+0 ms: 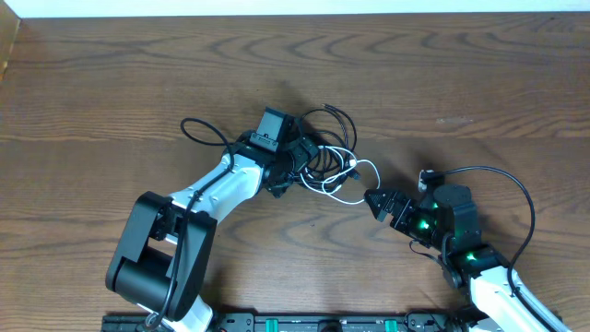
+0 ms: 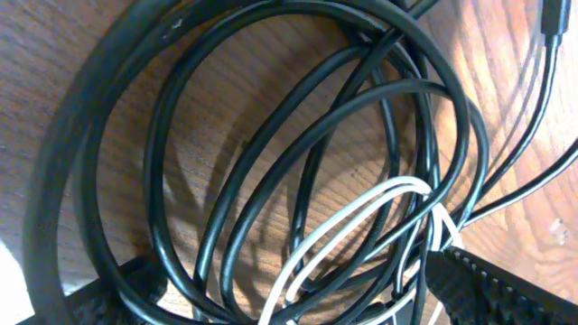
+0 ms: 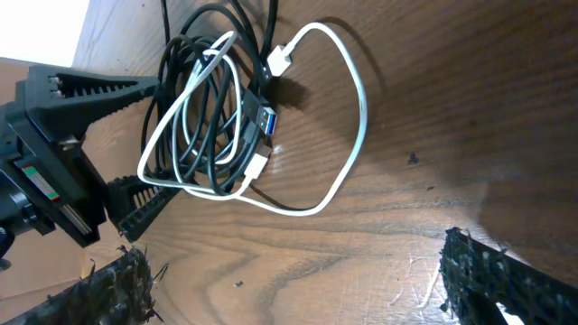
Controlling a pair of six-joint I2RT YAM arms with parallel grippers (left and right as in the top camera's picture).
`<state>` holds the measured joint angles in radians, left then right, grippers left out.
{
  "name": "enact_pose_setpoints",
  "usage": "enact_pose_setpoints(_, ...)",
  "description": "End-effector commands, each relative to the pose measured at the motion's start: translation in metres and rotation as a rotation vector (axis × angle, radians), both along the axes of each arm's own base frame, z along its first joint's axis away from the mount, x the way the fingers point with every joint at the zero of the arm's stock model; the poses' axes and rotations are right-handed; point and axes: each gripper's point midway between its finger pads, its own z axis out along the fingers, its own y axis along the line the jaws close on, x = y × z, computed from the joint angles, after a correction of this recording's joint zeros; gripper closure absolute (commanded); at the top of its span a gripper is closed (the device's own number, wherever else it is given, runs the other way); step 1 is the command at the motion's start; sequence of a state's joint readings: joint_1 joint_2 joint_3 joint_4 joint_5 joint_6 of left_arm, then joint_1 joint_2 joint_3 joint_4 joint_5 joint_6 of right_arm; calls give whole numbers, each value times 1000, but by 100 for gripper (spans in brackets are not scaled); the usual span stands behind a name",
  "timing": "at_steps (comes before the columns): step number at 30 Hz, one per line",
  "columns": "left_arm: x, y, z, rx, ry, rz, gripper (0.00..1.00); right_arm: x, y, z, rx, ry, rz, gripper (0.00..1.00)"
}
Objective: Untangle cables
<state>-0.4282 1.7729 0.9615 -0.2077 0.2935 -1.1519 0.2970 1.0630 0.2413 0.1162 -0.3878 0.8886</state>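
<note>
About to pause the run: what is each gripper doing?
Left gripper: open, jaws straddling the tangled thin black and white cables.
Right gripper: open, empty.

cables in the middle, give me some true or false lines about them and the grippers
The white cable is tangled in with the black cables. True.
The right gripper holds the white cable. False: it is open, empty, and apart from it.
The left gripper is at the tangle with its jaws open. True.
The cables lie on a cloth. False: they lie on the bare wooden table.
</note>
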Motion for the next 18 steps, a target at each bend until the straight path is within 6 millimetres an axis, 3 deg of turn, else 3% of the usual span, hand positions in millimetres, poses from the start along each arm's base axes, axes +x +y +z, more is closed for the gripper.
enact_pose_setpoints(1,-6,9,-15,40,42,38,2,1,2,1,-2,-1,-3,1)
enact_pose_setpoints(8,6,27,-14,162,-21,8,2,0,1,-1,-6,9,-3,1)
enact_pose_setpoints(12,3,51,-11,321,-3,-9,2,-2,0,-3,-11,23,-3,1)
enact_pose_setpoints(18,6,53,-7,364,-31,-77,2,-4,-3,-8,-29,38,-16,1)
